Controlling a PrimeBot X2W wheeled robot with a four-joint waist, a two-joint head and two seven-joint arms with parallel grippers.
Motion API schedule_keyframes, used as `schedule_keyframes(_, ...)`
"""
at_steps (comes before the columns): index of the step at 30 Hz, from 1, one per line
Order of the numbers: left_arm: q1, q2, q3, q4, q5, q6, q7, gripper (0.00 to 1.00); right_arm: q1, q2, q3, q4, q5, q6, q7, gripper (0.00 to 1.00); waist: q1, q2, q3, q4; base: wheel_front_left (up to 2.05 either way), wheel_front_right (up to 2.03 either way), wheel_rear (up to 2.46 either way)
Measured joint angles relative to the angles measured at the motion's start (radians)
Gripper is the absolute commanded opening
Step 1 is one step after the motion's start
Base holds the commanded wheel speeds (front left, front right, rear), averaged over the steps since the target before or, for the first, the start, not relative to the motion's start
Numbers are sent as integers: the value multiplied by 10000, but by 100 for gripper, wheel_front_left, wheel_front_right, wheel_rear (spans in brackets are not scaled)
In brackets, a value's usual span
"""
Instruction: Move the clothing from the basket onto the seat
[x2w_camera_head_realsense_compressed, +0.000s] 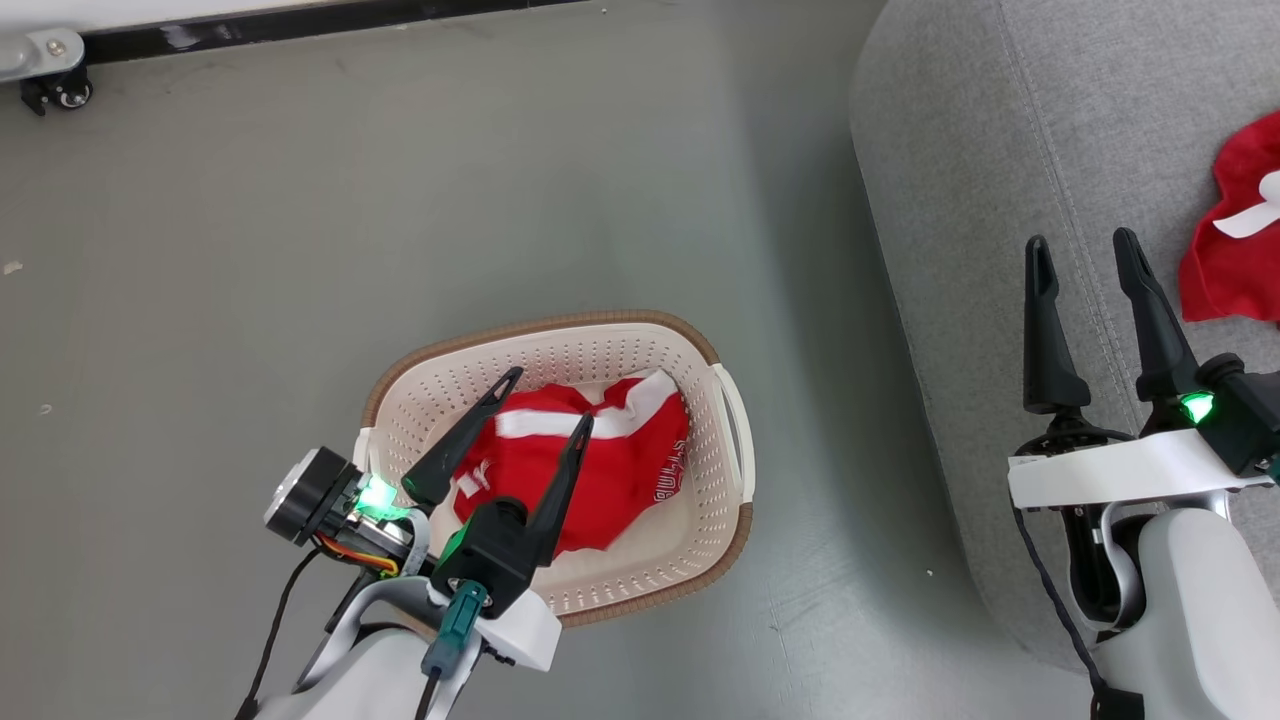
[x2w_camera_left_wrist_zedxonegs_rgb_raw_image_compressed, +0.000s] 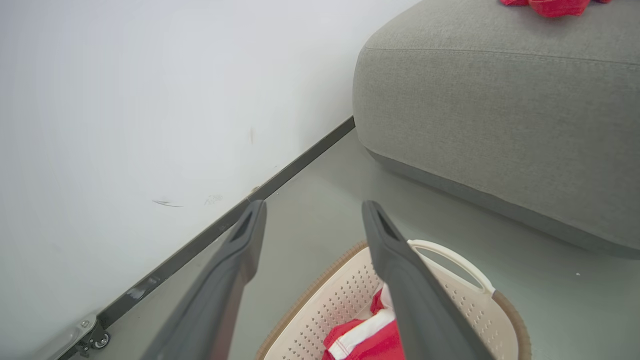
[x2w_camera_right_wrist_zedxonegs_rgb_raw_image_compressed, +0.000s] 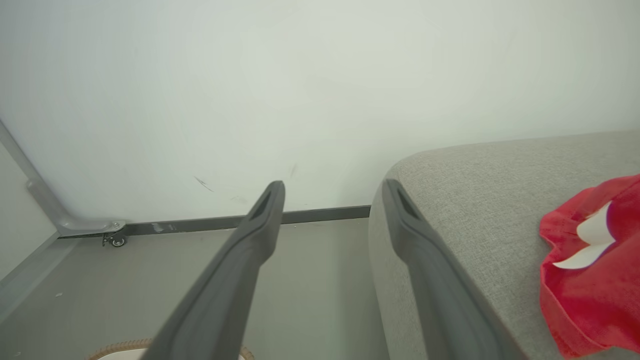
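My left tool hangs over the basket on the floor, fingers apart and gripping nothing. Red clothing lies inside. My right tool, also apart and empty, is above the grey seat, where another red garment lies.

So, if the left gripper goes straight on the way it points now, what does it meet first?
Probably the white wall beyond the basket rim; the left gripper seems to aim over the clothing. Depth is unclear.
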Motion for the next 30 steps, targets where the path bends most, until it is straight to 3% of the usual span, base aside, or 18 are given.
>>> schedule_keyframes(14, 284, -23, 516, -1300, -464, 378, -6, 100, 26, 0, -13, -201, -171, 0, 144, 100, 0, 0, -393, 160, 0, 0, 0)
schedule_keyframes(30, 874, 17, 1952, -1781, -1716, 997, -17, 100, 201, -2, 23, -366, -426, 0, 349, 100, 0, 0, -1175, 284, 0, 0, 0)
